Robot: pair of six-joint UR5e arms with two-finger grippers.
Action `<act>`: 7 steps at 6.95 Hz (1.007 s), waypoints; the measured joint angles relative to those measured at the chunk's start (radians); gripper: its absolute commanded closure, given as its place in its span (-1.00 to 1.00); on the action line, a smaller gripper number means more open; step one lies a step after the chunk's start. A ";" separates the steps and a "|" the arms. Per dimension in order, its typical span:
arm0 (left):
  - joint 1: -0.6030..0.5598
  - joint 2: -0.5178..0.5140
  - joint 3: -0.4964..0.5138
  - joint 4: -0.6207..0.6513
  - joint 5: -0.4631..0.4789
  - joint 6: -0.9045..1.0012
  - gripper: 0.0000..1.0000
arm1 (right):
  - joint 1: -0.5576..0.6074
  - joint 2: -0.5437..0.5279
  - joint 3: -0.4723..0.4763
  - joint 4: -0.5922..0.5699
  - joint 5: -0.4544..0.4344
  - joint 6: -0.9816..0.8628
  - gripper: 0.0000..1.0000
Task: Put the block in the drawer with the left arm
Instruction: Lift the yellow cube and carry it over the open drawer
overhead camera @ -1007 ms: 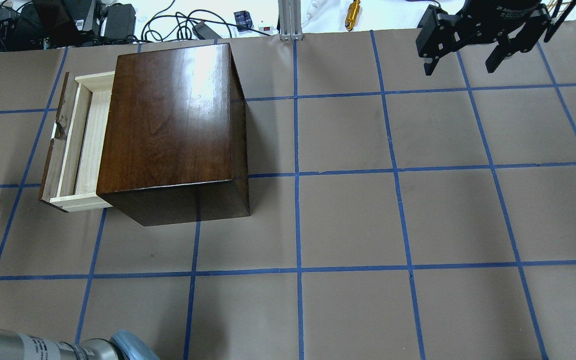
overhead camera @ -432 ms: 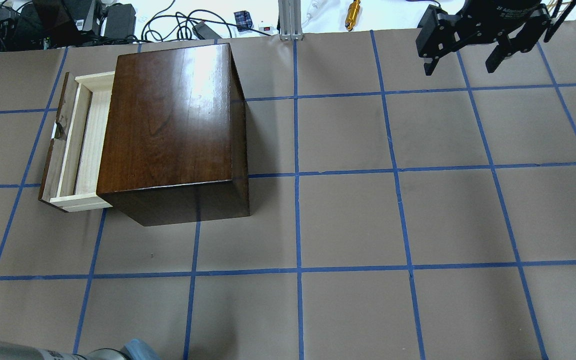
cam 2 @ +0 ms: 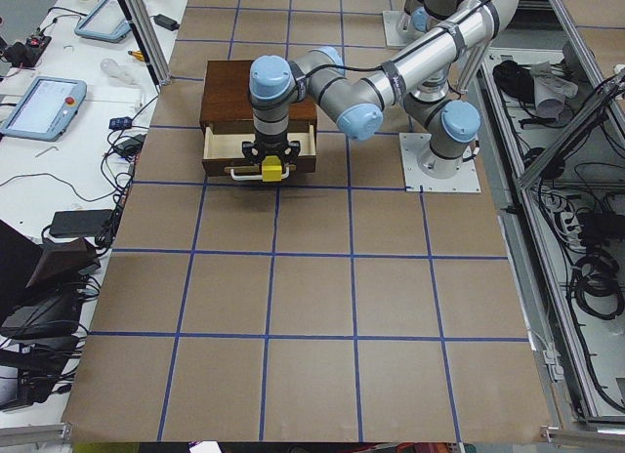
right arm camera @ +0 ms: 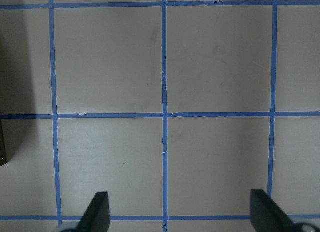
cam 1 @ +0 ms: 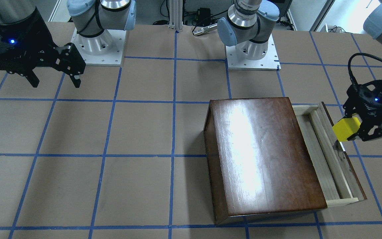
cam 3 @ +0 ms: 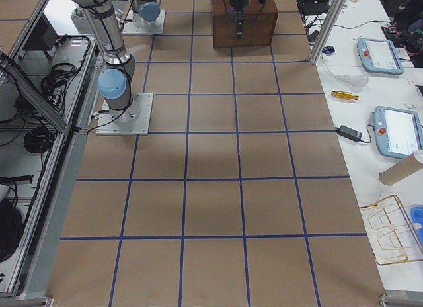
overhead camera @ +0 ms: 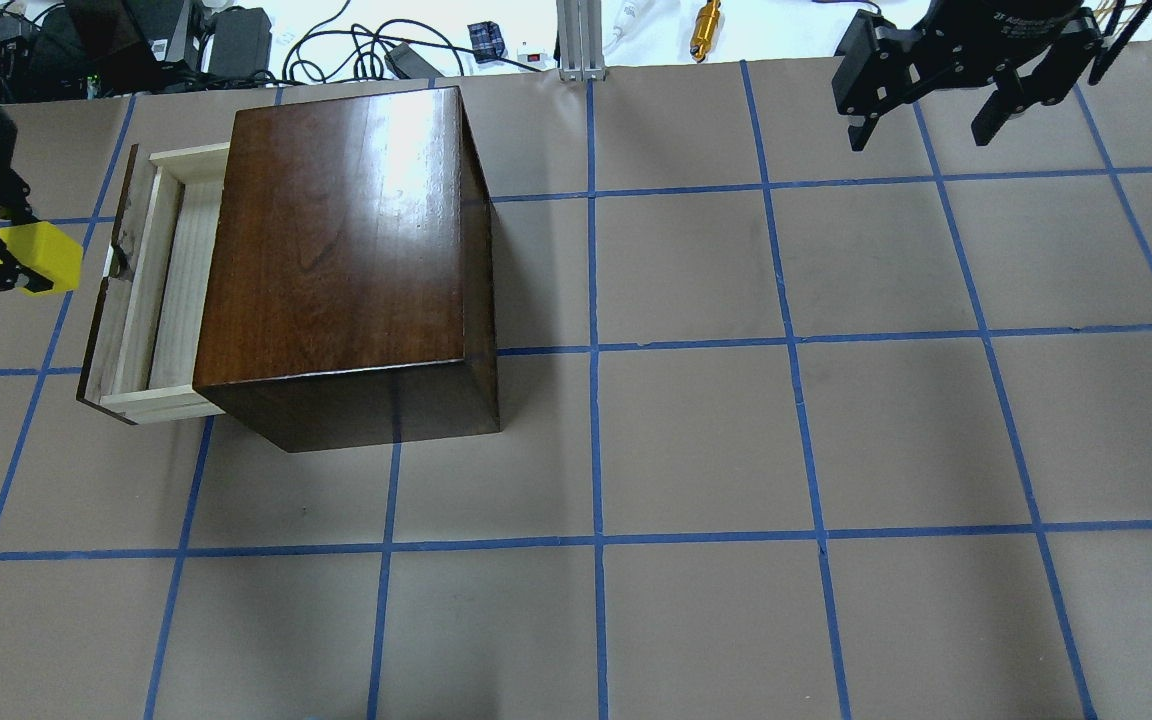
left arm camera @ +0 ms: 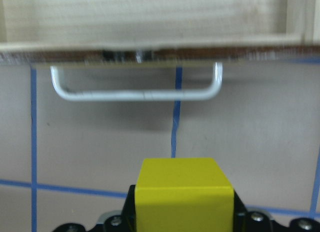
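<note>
Fingers of the left gripper [cam 1: 353, 127]: closed on opposite sides of the block [cam 1: 345, 130], which sticks out beyond the fingertips; a blue light glows on the gripper body.
Fingers of the right gripper [overhead camera: 921, 138]: spread wide, with nothing between them; the wrist view shows only bare table between the two tips.
Block position: held in the air at the far left of the table, just outside the drawer's front panel [overhead camera: 121, 290], higher than the pull and not over the tray.
Drawer [overhead camera: 181, 280]: pulled out to the left of the cabinet, its pale wooden floor bare.
Pull [left arm camera: 135, 94]: a bent metal bar on the front panel, lying between the block and the tray in the left wrist view.
Cabinet [overhead camera: 336, 240]: glossy dark brown, standing on the left half of the table.
Left arm [cam 2: 430, 48]: reaches in from the far left, its gripper pointing down beyond the drawer front.
Right gripper position: above the far right of the table, well apart from the cabinet.
Table [overhead camera: 696, 430]: brown surface marked into squares with blue tape.
</note>
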 measured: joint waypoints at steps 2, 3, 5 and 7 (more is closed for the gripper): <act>-0.050 -0.020 -0.004 0.009 -0.005 -0.063 1.00 | 0.000 0.001 0.000 0.000 -0.001 -0.001 -1.00; -0.060 -0.033 -0.006 0.015 -0.005 -0.062 1.00 | 0.000 0.000 0.000 0.000 -0.001 -0.001 -1.00; -0.066 -0.058 -0.007 0.025 -0.007 -0.028 1.00 | 0.000 0.001 0.000 0.000 -0.001 -0.002 -1.00; -0.068 -0.076 -0.008 0.029 -0.008 0.005 1.00 | 0.000 0.001 0.000 0.000 -0.001 -0.002 -1.00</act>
